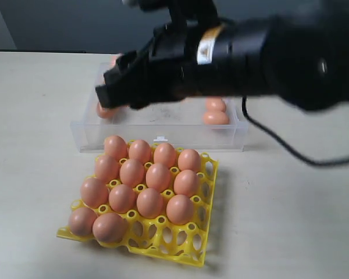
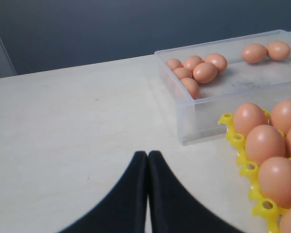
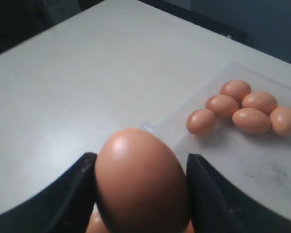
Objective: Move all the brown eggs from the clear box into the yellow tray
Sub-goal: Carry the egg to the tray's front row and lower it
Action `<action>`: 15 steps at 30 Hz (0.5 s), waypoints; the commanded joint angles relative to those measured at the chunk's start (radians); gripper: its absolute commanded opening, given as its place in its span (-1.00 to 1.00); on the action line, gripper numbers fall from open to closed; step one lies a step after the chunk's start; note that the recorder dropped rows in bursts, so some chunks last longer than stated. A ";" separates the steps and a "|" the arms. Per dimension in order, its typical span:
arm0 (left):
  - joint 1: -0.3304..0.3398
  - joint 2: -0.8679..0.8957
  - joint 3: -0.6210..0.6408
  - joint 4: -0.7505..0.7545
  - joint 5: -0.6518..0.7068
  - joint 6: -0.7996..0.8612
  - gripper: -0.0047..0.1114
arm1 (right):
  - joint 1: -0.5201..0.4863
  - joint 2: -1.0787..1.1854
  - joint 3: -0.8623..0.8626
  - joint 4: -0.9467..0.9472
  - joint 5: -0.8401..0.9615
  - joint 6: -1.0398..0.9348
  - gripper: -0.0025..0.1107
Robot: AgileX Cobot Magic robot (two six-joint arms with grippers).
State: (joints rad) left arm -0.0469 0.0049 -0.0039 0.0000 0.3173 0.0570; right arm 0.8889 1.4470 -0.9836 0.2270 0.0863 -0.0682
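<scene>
Pale desk (image 1: 29,151). A bright yellow plastic lattice egg tray (image 1: 205,232) sits near centre. A shallow clear plastic box (image 1: 163,125) lies just beyond the tray's far edge, its long side facing it, with a small white tab (image 1: 160,139) on that near wall. Only a thin strip of desk separates them.

Edges and room: fourteen smooth brown eggs (image 1: 150,202) are seated in the tray. Open cups run along its right edge and near right corner. Wide bare desk lies left of the tray and box. To the right the desk is also bare except for a thin black cable (image 1: 291,151) trailing past the box's right end.

Right arm (image 1: 267,52): black and blurred, it reaches from the far right across the box to its left end and hides most of the far wall. Right pincer (image 3: 140,158): clenched on one brown oval egg (image 3: 138,194), with fingers (image 3: 77,189) pressed to both flanks, by the box's left corner. A sliver of orange below the egg is too small to identify.

Box contents: a cluster of six loose eggs (image 2: 199,70) lies at the left end. Three more eggs (image 2: 266,51) lie toward the right, one cut off by the frame. In the exterior view an egg shows under the right pincer's tip; it cannot be told whether that is the held one.

Left pincer (image 2: 147,155): closed on nothing, fingers touching, over bare desk left of the tray and apart from it. It is not seen in the exterior view.
</scene>
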 commanded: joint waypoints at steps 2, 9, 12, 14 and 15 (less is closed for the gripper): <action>-0.005 -0.005 0.004 0.000 -0.009 0.000 -0.91 | 0.134 -0.033 0.298 0.012 -0.502 0.001 -0.96; -0.005 -0.005 0.004 0.000 -0.009 0.000 -0.91 | 0.201 0.020 0.385 0.155 -0.531 0.001 -0.96; -0.005 -0.005 0.004 0.000 -0.009 0.000 -0.91 | 0.231 0.048 0.385 0.103 -0.558 -0.001 -0.96; -0.005 -0.005 0.004 0.000 -0.009 0.000 -0.91 | 0.252 0.065 0.389 0.099 -0.599 -0.001 -0.96; -0.005 -0.005 0.004 0.000 -0.009 0.000 -0.91 | 0.262 0.078 0.391 0.102 -0.622 0.001 -0.96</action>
State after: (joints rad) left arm -0.0469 0.0049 -0.0039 0.0000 0.3173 0.0570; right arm 1.1276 1.5039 -0.6010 0.3413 -0.4631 -0.0664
